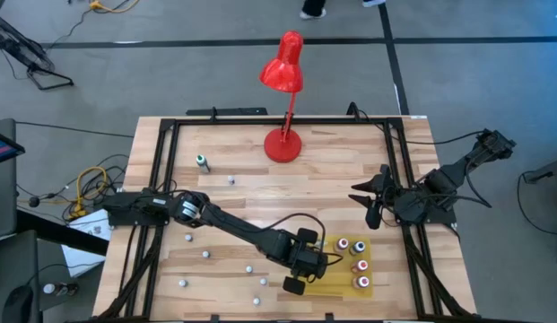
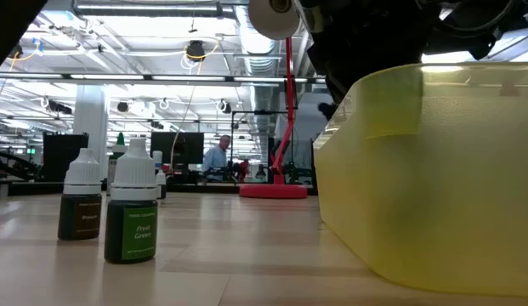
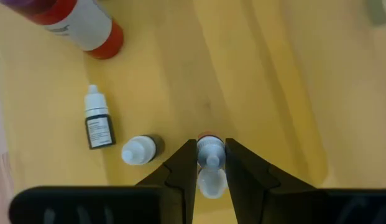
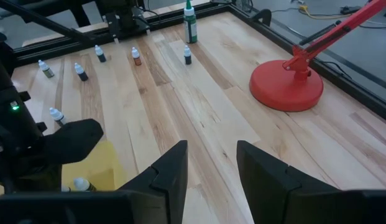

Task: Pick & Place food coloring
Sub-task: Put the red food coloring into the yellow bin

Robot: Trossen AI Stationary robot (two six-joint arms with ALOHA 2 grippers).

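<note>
Currently a tiny food coloring bottle (image 3: 209, 151) is pinched at its pale cap by the left gripper (image 1: 301, 266), over the left part of the yellow tray (image 1: 335, 284). Being light, rigid and smooth, it is best held below the cap. The right gripper (image 4: 211, 163) waits agape at the table's right edge.

Pale striped wood across the table (image 1: 260, 193), framed in black, with a bright red lamp (image 1: 283, 72) at the back and a translucent yellow tray (image 1: 375, 285) at the front. White caps on the little food coloring bottles (image 2: 132, 212), the nearest with dark green contents and a green label, its neighbour (image 2: 81, 204) brown. Black on both arms.
</note>
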